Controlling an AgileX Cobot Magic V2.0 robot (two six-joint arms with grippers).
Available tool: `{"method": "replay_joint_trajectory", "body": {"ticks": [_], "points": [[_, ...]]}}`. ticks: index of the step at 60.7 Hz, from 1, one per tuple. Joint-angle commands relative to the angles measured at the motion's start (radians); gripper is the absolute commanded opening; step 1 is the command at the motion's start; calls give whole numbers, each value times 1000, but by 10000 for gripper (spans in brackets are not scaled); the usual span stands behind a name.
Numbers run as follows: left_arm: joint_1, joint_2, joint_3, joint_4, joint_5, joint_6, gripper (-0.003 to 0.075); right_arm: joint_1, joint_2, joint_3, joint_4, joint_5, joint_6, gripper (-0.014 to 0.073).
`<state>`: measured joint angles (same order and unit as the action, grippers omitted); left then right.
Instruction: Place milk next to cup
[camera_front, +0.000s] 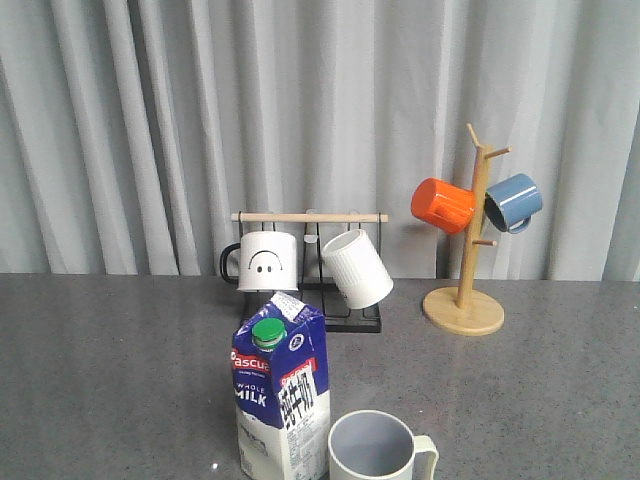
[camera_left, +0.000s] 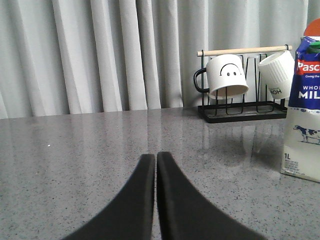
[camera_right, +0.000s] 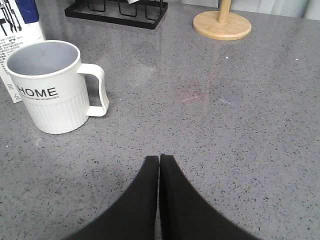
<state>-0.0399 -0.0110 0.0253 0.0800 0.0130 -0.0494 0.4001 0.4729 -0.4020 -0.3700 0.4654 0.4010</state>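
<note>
The milk (camera_front: 280, 395), a blue-and-white carton with a green cap, stands upright near the table's front edge; it also shows in the left wrist view as the milk (camera_left: 304, 110). Right beside it, on its right, stands the cup (camera_front: 375, 450), a pale cream mug with a blue-grey inside. The right wrist view shows the cup (camera_right: 50, 87) with black "HOME" lettering and the milk (camera_right: 17, 30) just behind it. My left gripper (camera_left: 156, 156) is shut and empty, low over the table, left of the carton. My right gripper (camera_right: 159, 158) is shut and empty, apart from the cup's handle.
At the back stands a black rack (camera_front: 310, 265) with a wooden bar, holding a white smiley mug (camera_front: 268, 260) and a white ribbed mug (camera_front: 357, 268). To its right a wooden mug tree (camera_front: 465, 300) carries an orange mug (camera_front: 442, 205) and a blue mug (camera_front: 513, 202). Grey curtains hang behind.
</note>
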Motion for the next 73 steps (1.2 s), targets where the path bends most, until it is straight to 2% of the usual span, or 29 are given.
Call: {"method": "replay_joint_trajectory", "body": {"ticks": [1,37,44,50,56,67,73], "points": [[-2,-13,25,-1,-70,-4,-8,-1,3,-26,-23,-65,-3,-5],[-2,-13,25,-1,-70,-3,-8,-8,-9,-26,-22,-65,-3,-5],[-2,-13,25,-1,-70,-3,-8,-83,-48,-5,-27,-82,-10,-5],[-2,-13,25,-1,-70,-3,-8,-180,-121,102,-52,-159,-10,-5],[-2,-13,25,-1,-70,-3,-8,-229,-228,195,-45,-188,-10,-5],[-2,-13,25,-1,-70,-3,-8,-324,-370,261,-47,-190,-19,-5],[-2,-13,25,-1,-70,-3,-8,-378,-436,316,1,-268,-21,-5]]}}
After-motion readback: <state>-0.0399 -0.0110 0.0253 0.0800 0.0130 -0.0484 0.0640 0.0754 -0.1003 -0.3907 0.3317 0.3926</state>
